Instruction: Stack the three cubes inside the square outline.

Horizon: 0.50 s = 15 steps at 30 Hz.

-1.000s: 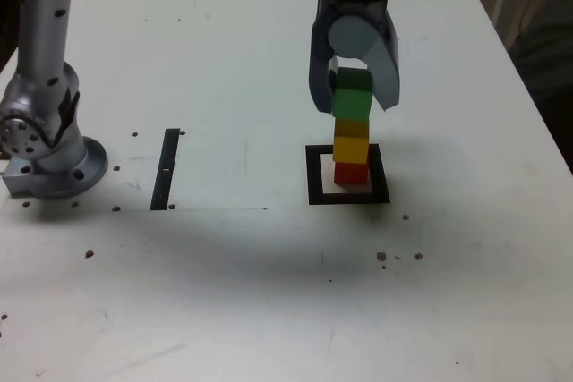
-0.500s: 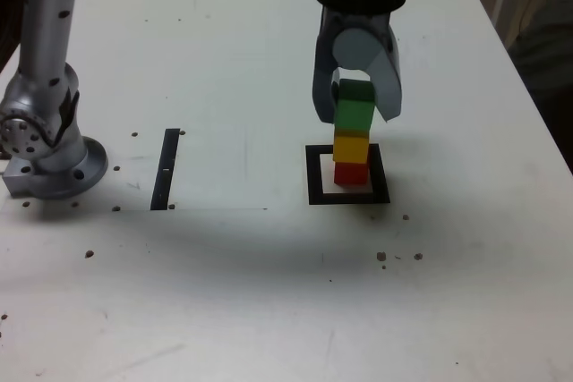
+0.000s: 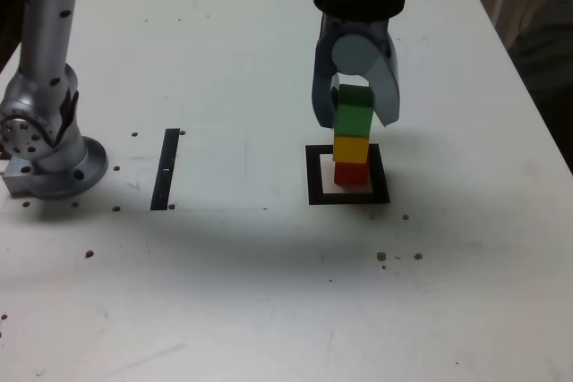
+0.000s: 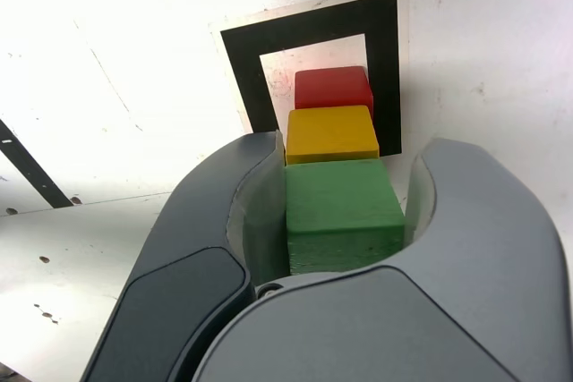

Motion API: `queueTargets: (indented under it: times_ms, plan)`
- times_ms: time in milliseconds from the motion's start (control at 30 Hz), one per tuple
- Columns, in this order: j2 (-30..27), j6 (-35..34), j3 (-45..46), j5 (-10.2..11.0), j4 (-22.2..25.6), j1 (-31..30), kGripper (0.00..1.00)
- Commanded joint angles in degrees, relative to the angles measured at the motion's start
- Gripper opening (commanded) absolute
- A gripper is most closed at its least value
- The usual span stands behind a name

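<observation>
Standing inside the square [image 3: 348, 175], the three cubes form one column: red cube [image 3: 351, 173] at the base, yellow cube [image 3: 351, 148] on it, green cube [image 3: 353, 112] on top. All three are matte, plain-coloured and of like size. The square is a thick black frame with a pale centre; the red cube sits toward the frame's far side, and the stack hides part of that far edge in the exterior view.

The gripper [image 3: 354, 118] hangs over the square, its two grey jaws flanking the green cube. In the wrist view the gripper [image 4: 345, 212] has one jaw lying against a side of the green cube [image 4: 343, 207], while a thin gap shows at the other side; whether the jaws grip the cube or have just let go cannot be told. The green cube's rear part is buried in the gripper's throat there.

The wrist view gives the cubes' sides: the yellow cube [image 4: 331, 132] and red cube [image 4: 333, 89] peek out beyond the green one, nearly aligned, within the square [image 4: 313, 28].

Only the exterior view gives the wider table [image 3: 269, 292]: a thin black strip [image 3: 166, 169] lies well to the exterior view's left of the square, and the arm's base [image 3: 49, 154] stands further that way, its column cut off at the frame's top.
</observation>
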Motion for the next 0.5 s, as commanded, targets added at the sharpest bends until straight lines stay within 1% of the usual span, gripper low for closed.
queueTargets:
  times_ms: [0,33,67,100,467]
  plan:
    - [0.17,0.33,0.43,-0.33,-0.45,0.27,0.82]
    - [0.16,0.37,0.59,-0.46,-0.57,0.33,0.90]
    - [0.15,0.42,0.72,-0.57,-0.67,0.39,0.95]
    - [0.14,0.44,0.84,-0.66,-0.74,0.45,0.98]
    - [-0.51,0.51,1.38,-0.65,-1.45,0.55,0.99]
